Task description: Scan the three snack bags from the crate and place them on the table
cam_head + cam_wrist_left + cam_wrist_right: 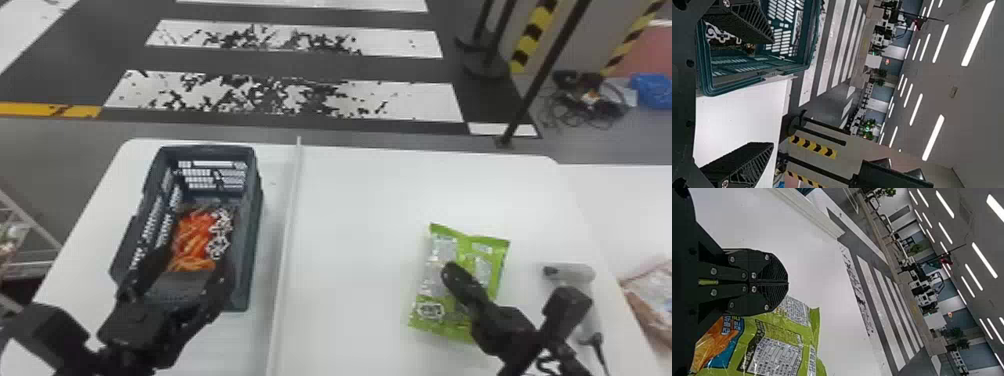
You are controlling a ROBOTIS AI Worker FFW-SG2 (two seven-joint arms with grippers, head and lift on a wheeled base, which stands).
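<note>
One orange-red snack bag with black-and-white print [192, 245] is lying in the dark, slatted plastic crate [257, 200] at the left, so at least this one is still waiting to be placed. The two-fingered black left gripper [194, 256] is hanging over it with fingers spread, gripping nothing.

Past the thin white dividing strip [286, 240], one shiny green snack bag [440, 295] is being held over the smooth white table [360, 200]; its placing is not yet done, and nothing is showing whether its scan is. The black right gripper [450, 272] is holding that bag, its fingers shut on it.

Farther right, the pale grey handheld scanner [577, 272] is lying on the table beside the right arm. At the far right edge, a brownish, clear-wrapped package [655, 295] is showing only in part; it may be another of the three, but that is remaining uncertain. Placing the green bag and picking, scanning and placing the orange-red bag are therefore seeming to be the work left.
</note>
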